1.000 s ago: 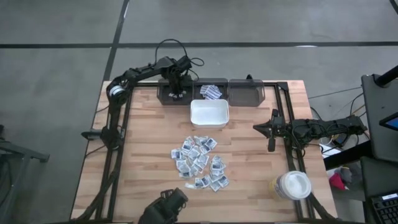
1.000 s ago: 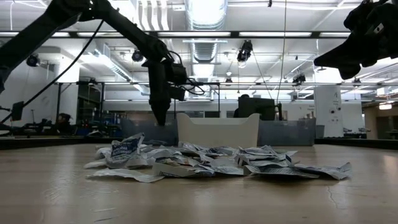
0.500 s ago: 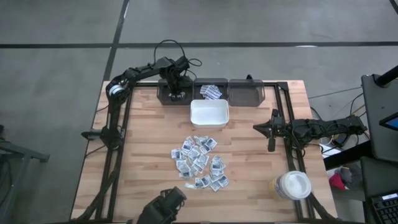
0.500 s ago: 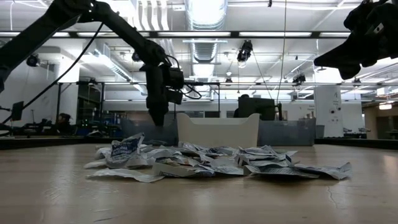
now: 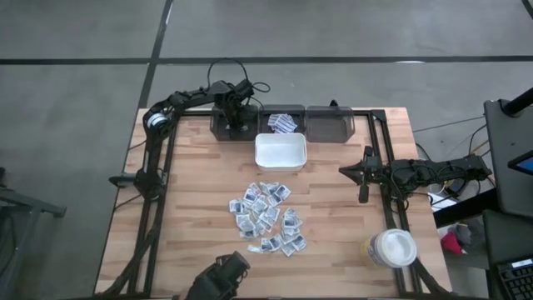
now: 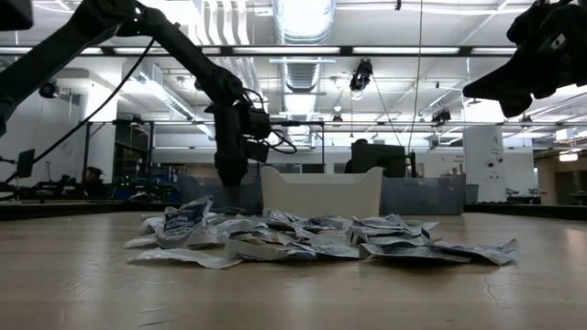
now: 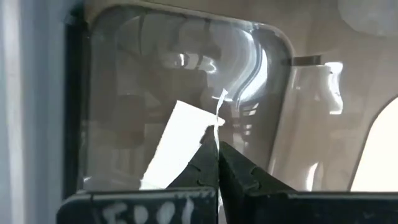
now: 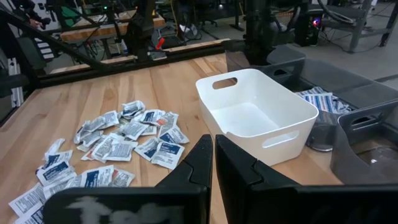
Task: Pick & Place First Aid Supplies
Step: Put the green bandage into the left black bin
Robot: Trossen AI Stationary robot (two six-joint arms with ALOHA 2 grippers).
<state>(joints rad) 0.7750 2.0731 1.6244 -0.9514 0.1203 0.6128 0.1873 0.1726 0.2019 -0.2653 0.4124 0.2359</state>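
Table: we saw pale wooden butcher-block tabletop (image 5: 191, 217).
Sachets: small flat white blue-printed paper sachets (image 5: 266, 217) looked light, floppy; we'd pinch edges.
Left gripper (image 7: 217, 140): clenched on one white sachet (image 7: 177, 140) over dark plastic bin (image 5: 223, 127).
Right gripper (image 5: 363, 197): clenched, empty.

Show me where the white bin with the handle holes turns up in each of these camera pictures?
High view: the white bin sits mid-table, just in front of the dark bins.
Low view: centre, behind the pile of sachets.
Left wrist view: I cannot make it out.
Right wrist view: right of centre, open and empty.
Shared landmark: the pile of sachets lies beside it.
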